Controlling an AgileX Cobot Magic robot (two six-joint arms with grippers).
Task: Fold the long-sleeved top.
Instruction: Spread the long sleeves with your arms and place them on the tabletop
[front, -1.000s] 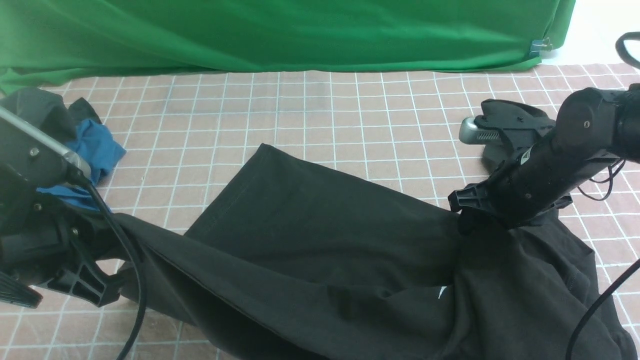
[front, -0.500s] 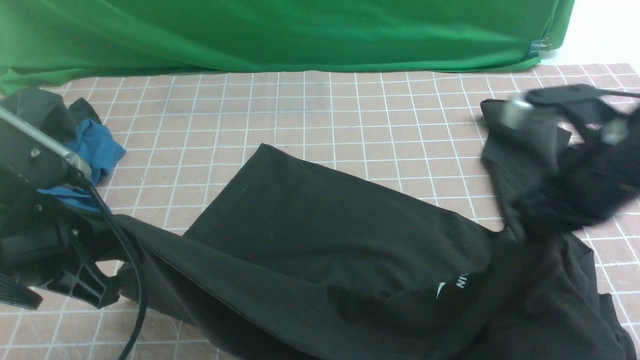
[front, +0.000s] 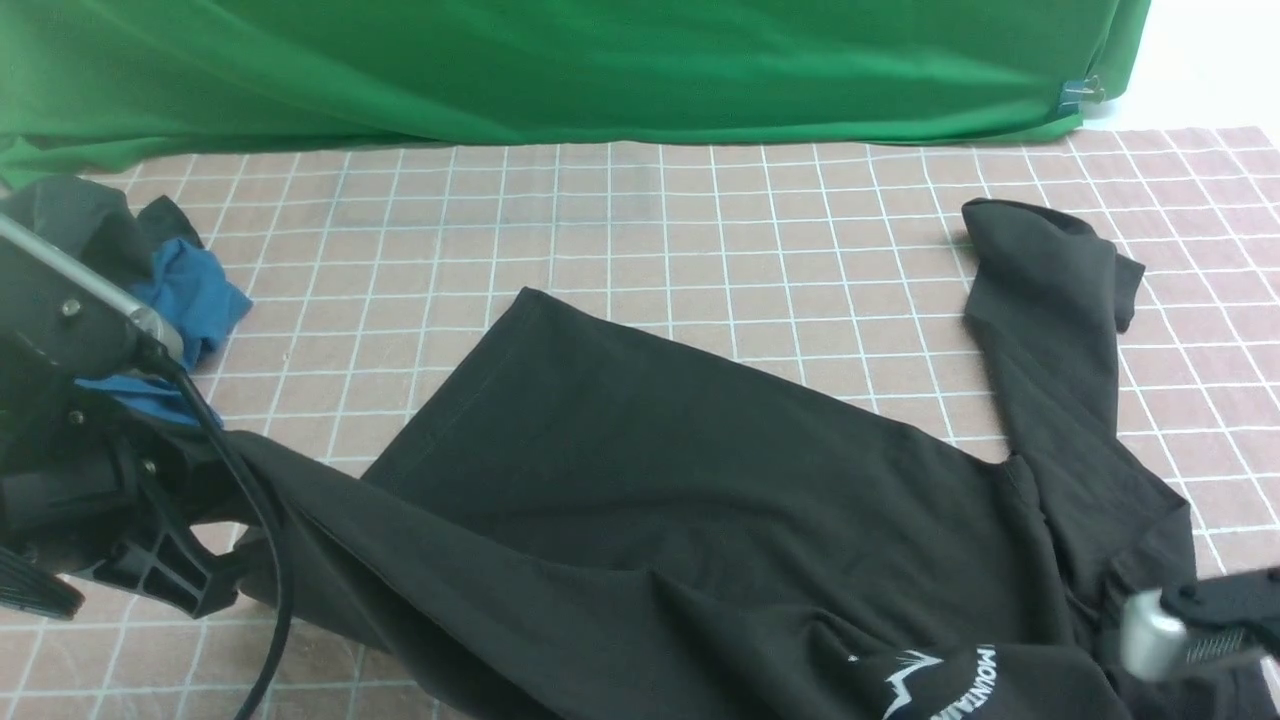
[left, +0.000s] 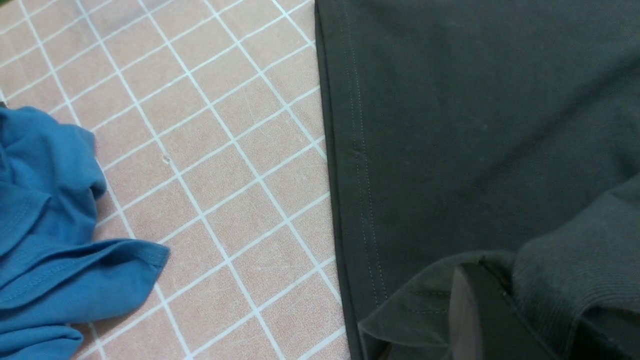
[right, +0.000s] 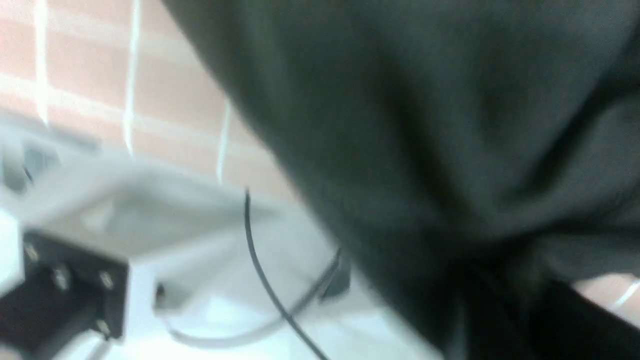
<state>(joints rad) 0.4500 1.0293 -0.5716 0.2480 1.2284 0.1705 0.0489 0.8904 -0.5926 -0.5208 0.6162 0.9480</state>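
Top (front: 640, 470) lies spread from centre to 5 o'clock. Left gripper (left: 492, 305) pinches its fabric at 8 o'clock. Right gripper (front: 1200, 622), at 4 o'clock: finger gap cannot be told. Advise even tension and aligned edges.

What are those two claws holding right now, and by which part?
The left gripper pinches the long-sleeved top at bunched cloth by a ribbed cuff. Whether the right gripper holds anything cannot be told.

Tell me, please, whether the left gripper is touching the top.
Touching. In the left wrist view, the left gripper pinches a bunched fold of the top.
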